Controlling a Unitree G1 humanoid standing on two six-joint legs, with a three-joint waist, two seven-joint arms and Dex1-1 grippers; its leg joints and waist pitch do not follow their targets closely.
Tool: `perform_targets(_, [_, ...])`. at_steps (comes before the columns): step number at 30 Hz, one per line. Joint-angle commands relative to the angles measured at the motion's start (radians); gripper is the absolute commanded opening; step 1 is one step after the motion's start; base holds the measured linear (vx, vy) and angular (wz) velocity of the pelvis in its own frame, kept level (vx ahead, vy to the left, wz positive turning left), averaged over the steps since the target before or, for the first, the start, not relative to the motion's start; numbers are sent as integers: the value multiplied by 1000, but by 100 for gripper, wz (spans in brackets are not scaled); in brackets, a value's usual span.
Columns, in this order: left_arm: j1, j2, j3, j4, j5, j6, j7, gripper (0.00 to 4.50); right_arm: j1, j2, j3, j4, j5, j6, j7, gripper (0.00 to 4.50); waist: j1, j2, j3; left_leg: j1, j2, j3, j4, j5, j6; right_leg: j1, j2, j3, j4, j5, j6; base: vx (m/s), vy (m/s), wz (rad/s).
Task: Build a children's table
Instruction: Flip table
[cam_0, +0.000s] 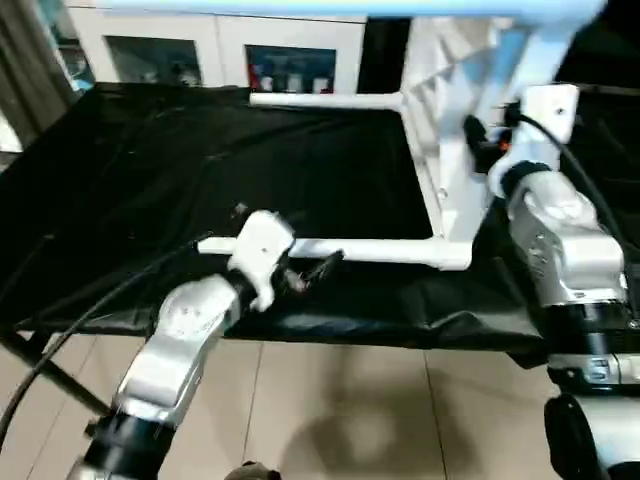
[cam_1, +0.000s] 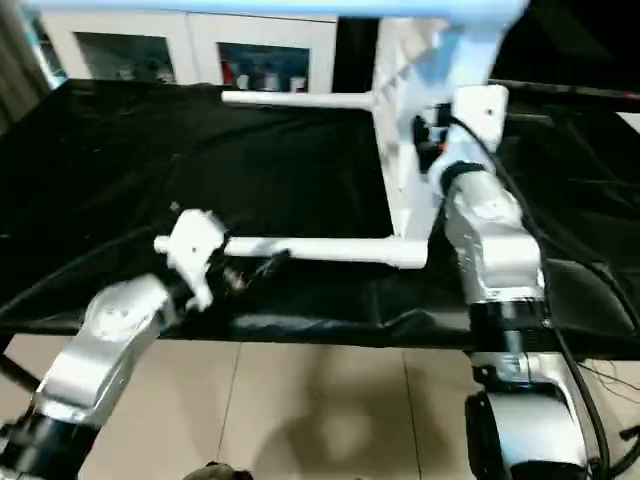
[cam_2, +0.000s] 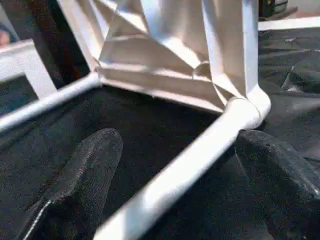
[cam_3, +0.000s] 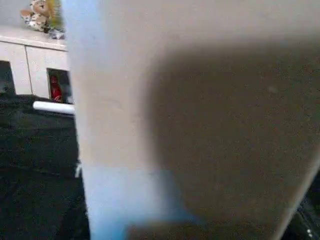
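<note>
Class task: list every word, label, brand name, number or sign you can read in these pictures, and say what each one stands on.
No text can be read.
Table top, legs: plain white, no markings.
Items behind the cabinet glass doors: too blurred to read.
Robot's forearms: no legible label.

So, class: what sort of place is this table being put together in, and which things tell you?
Probably an indoor workroom or lab. A bench draped in black cloth holds the white table, a white glass-door cabinet stands behind it, and the floor is pale tile.
</note>
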Motion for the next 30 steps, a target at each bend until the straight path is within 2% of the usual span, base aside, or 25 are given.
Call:
perform_targets(1, [-71,17,-17,-13,66,-46,15,416,-12,16,7,37,-10,14,2,195,-1,-11,-69,38,115,-55,-82,-129,-16,29,-82,58,-64,-35,-231,0,0,0])
perform_targets(2, [-91,22,-21,-9,86,-61,17,416,-15,19,9,44,-16,13,1,251,-1,-9,-68,40,115,-55,-83,-137,-21,27,-80,58,-66,-45,-233,0,0,0])
perform_targets(7, [-211,44,-51,20,171,-138,18,416,-26,30,41,96,-63,4,-19,292,-7,-16,-69,36,114,-56,-82,-132,-37,31,-84,56,-62,-27,-245,0,0,0])
perform_targets(11, [-268,40,-69,13,192,-176,-5,416,-6,50,37,144,-76,-20,-36,292,-6,-16,-73,35,114,-54,-76,-92,-16,33,-85,56,-55,34,-265,0,0,0])
perform_targets(15, [-287,45,-87,9,230,-221,4,416,13,62,32,179,-74,-65,-15,292,-4,-16,-72,35,116,-53,-76,-100,-9,33,-86,55,-56,27,-272,0,0,0])
perform_targets(16, [-292,49,-93,6,238,-235,-1,416,15,62,34,188,-79,-81,-12,292,-5,-11,-72,36,117,-55,-77,-110,-12,32,-86,56,-57,22,-270,0,0,0])
perform_targets(18, [-299,57,-100,1,260,-260,2,416,15,63,34,200,-81,-106,-7,292,-5,-15,-72,35,117,-55,-77,-118,-15,34,-86,55,-56,19,-272,0,0,0])
perform_targets(19, [-301,59,-100,-3,272,-285,10,416,11,63,34,212,-81,-130,4,292,-5,-21,-72,35,117,-54,-78,-113,-11,34,-85,55,-56,22,-273,0,0,0])
perform_targets(20, [-300,62,-102,-4,282,-308,17,416,7,63,39,221,-86,-147,13,292,-4,-17,-72,35,118,-55,-77,-111,-10,33,-86,55,-54,22,-275,0,0,0])
perform_targets(23, [-298,68,-108,-1,304,-354,29,416,-2,64,45,244,-92,-175,22,292,-5,-19,-72,33,117,-54,-76,-110,-2,34,-88,55,-54,27,-277,0,0,0])
perform_targets(25, [-300,71,-107,0,326,-369,49,416,-9,66,41,257,-92,-178,21,276,-7,-19,-73,33,117,-54,-75,-99,6,34,-86,54,-53,37,-280,0,0,0])
perform_targets(26, [-312,69,-93,4,366,-395,102,416,-18,69,35,281,-95,-185,17,266,-8,-23,-72,33,118,-54,-75,-104,8,35,-86,54,-54,32,-281,0,0,0])
perform_targets(28, [-333,70,-70,2,412,-427,157,416,-23,70,31,304,-97,-190,15,257,-8,-20,-72,35,119,-54,-75,-114,9,33,-86,54,-56,19,-281,0,0,0])
perform_targets(30, [-350,71,-44,-3,449,-445,209,416,-20,72,30,316,-100,-195,9,246,-8,-20,-72,35,119,-55,-76,-117,4,33,-85,53,-55,17,-281,0,0,0])
